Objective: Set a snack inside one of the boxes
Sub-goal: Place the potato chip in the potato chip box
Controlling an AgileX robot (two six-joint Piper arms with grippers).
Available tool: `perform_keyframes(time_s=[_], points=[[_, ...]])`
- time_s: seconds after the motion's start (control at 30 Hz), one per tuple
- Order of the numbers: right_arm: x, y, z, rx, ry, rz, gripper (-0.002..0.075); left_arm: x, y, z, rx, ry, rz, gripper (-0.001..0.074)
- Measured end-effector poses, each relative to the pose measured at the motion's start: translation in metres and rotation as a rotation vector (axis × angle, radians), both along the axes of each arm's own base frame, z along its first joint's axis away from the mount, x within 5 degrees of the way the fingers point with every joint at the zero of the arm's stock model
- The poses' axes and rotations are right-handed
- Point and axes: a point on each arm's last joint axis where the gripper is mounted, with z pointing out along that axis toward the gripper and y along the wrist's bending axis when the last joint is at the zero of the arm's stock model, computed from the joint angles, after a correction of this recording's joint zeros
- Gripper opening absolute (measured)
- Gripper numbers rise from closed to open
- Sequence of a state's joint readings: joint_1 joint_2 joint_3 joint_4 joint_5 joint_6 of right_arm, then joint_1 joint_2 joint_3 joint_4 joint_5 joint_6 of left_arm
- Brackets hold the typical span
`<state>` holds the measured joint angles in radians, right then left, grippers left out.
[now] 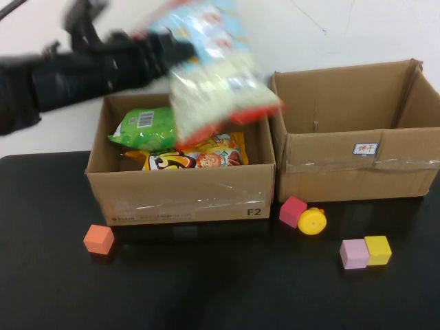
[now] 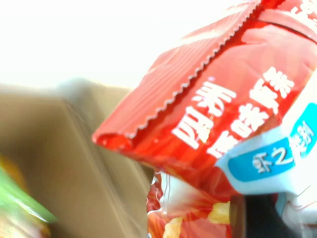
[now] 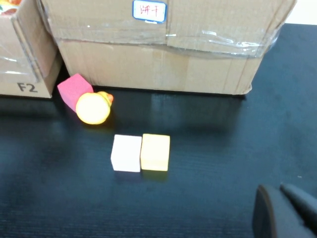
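Gripping a red-and-blue snack bag (image 1: 216, 65), the left gripper (image 1: 180, 49) hangs above the left box (image 1: 182, 199). Near right, the right gripper (image 3: 282, 210) sits closed, holding nothing.

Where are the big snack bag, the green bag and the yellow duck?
big snack bag (image 1: 216, 75), high view, its pale middle.
green bag (image 1: 141, 127), high view, its middle, in the left box.
yellow duck (image 1: 311, 221), high view, its round body.

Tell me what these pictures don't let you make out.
- Left gripper: high view, motion blur and the held snack bag hide its fingers.
- Right gripper: right wrist view, cut off by the frame edge.
- Left box contents: partly covered by the bag.
- Right box floor: hidden behind its front wall.
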<state>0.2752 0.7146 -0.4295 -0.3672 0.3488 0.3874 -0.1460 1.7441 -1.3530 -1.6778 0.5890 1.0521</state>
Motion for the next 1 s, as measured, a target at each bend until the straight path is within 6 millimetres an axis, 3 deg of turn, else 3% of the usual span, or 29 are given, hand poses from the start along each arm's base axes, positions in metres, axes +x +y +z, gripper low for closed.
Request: perform_keyframes(time_s=[0.13, 0.3, 0.5, 0.6, 0.7, 0.83, 1.0], points=[[0.000, 0.000, 0.000, 0.001, -0.004, 0.001, 0.0000, 0.029, 0.016, 0.000, 0.050, -0.011, 0.236, 0.0145], [0.000, 0.000, -0.002, 0.000, -0.004, 0.005, 0.0000, 0.054, 0.018, -0.029, 0.074, 0.047, 0.299, 0.0165], [-0.002, 0.000, -0.008, -0.005, 0.014, 0.005, 0.0000, 0.071, 0.011, -0.056, 0.058, 0.107, 0.288, 0.0536], [-0.002, 0.000, -0.008, -0.005, 0.014, 0.005, 0.0000, 0.074, 0.012, -0.050, -0.011, 0.133, 0.309, 0.0593], [-0.002, 0.000, -0.008, -0.005, 0.014, 0.005, 0.0000, 0.076, 0.019, -0.035, -0.059, 0.117, 0.328, 0.0524], [-0.002, 0.000, -0.009, -0.007, 0.021, 0.003, 0.0000, 0.071, 0.032, -0.003, -0.085, 0.039, 0.312, 0.0314], [-0.002, 0.000, -0.009, -0.007, 0.021, 0.003, 0.0000, 0.053, 0.033, 0.036, -0.072, -0.080, 0.221, 0.0102]])
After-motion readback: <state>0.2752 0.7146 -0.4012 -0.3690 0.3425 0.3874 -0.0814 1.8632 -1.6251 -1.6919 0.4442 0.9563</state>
